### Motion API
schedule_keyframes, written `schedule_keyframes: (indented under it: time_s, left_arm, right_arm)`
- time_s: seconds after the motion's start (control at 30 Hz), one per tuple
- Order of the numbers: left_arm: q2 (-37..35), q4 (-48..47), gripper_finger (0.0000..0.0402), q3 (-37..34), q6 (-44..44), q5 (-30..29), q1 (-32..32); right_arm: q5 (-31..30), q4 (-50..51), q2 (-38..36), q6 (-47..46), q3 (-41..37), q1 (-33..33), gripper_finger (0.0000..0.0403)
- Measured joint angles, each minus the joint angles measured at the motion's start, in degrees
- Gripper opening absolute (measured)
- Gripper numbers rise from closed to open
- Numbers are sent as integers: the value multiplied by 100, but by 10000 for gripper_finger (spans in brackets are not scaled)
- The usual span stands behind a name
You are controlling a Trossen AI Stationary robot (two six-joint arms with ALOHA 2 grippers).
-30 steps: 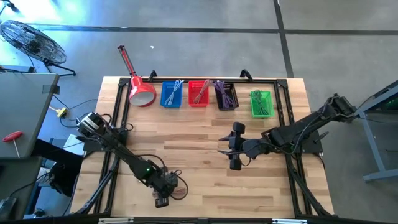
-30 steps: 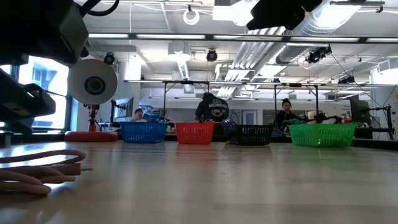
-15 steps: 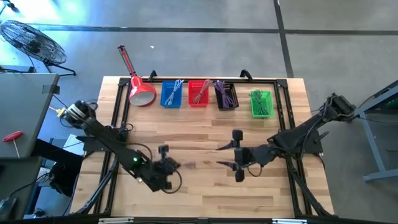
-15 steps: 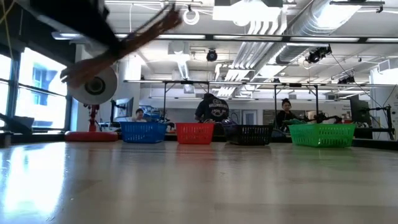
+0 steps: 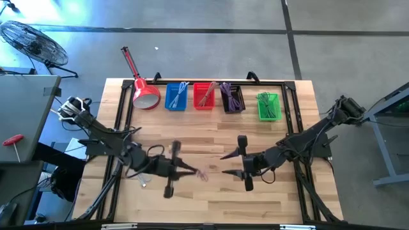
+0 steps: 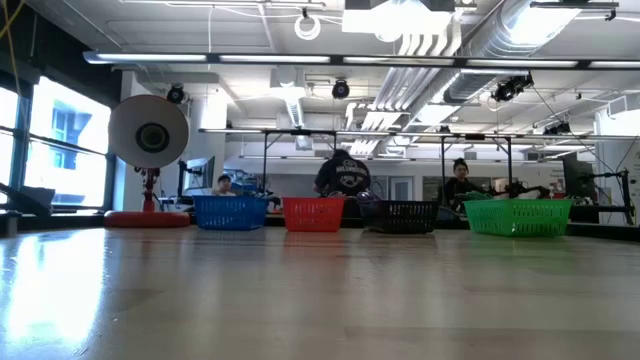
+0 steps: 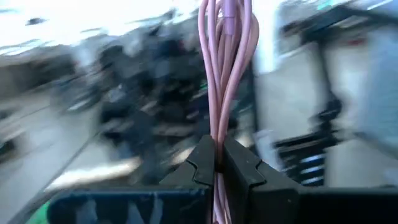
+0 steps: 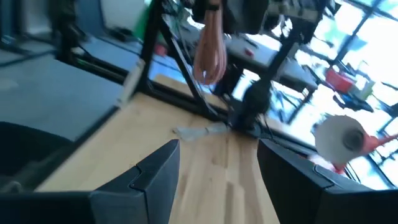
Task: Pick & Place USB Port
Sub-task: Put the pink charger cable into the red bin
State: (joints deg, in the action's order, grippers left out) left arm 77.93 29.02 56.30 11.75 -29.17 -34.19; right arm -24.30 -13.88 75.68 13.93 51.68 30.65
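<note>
left gripper [image 7: 216, 163] clamped on pink cable bundle [image 7: 222, 68], held above counter [image 5: 211, 128] mid-left; right gripper [image 8: 214, 171] jaws wide, nothing in them, facing it; no readable labels

No legible text, labels, brands, numbers or signs in any view. Pale marking across the back of the dark top [image 6: 344, 176] worn by a person standing centre of the low view, behind the baskets: too small to read. Nothing readable on the baskets, the worktop or the arms.
</note>
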Motion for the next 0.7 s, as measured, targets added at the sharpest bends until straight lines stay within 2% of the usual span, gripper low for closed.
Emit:
schedule_keyframes:
  time_s: [0.17,0.27,0.33,0.37,0.43,0.53,0.6,0.7]
  left_arm:
    - [239,381,5,-7,143,1445,381]
    - [442,785,5,-7,364,1845,481]
    - [526,932,5,-7,501,1816,475]
    - [556,960,5,-7,538,1566,468]
    - [567,876,5,-7,473,531,429]
    - [567,588,5,-7,252,-1004,427]
    - [569,425,5,-7,140,-1626,431]
    - [567,83,5,-7,-256,-2076,418]
  right_arm:
    - [552,-389,0,308,0,0,208]
    - [958,-419,0,533,1,0,209]
    - [1143,-371,0,615,0,0,209]
    - [1148,-311,0,653,0,0,209]
    - [1009,-118,0,670,0,4,209]
    - [381,126,43,571,0,1,209]
    - [-179,229,133,476,0,-2,209]
    - [-853,267,367,436,0,-2,209]
